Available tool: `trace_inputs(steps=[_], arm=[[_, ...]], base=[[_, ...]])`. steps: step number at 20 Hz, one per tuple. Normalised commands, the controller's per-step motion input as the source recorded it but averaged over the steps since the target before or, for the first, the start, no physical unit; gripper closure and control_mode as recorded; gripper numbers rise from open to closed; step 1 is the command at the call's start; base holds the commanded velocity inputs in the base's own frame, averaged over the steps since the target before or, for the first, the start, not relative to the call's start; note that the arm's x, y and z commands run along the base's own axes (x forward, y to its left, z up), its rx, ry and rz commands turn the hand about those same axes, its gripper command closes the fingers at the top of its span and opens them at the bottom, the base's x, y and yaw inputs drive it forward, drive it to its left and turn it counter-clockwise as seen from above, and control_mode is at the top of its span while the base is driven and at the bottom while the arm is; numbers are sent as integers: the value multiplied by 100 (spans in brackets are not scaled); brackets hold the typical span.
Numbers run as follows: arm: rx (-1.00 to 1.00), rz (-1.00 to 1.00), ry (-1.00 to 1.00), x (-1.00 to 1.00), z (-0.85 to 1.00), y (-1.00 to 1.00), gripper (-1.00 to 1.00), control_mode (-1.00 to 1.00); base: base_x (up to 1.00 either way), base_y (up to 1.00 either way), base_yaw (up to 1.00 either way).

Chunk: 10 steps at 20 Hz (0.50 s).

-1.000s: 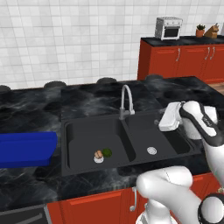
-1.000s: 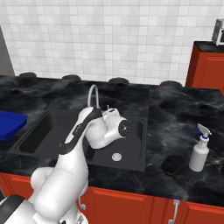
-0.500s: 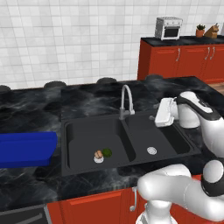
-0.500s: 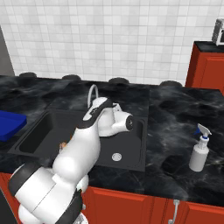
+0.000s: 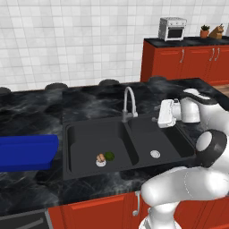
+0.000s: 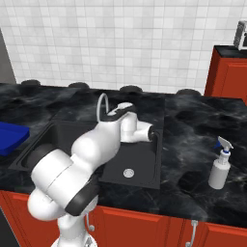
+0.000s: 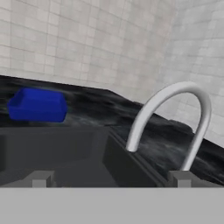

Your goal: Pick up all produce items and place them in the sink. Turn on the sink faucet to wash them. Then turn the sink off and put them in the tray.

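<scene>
Swinging nearer over the right basin of the matte black double-basin sink [image 5: 80, 134], your wide-open, empty two-finger gripper [image 5: 166, 113] now faces the slim silver gooseneck faucet [image 5: 129, 103] at the sink's back edge; push its small stiff side lever, which looks slippery.

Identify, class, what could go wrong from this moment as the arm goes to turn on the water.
1. The open gripper hangs over the right basin beside the faucet; its side lever is small, so the fingers could strike the arched spout instead.
2. The brown piece and green ball lie in the left basin of the sink; a spout aimed elsewhere may miss them.
3. The produce sits by the drain, so water may roll it about.
</scene>
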Motion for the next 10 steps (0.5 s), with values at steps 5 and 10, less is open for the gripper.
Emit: trace_inputs(steps=[5,10], arm=[[4,8,0,42,-16,-8,-100,-100],[5,8,0,44,-19,-3,-100,-100]], base=[[0,0,0],[0,0,0]])
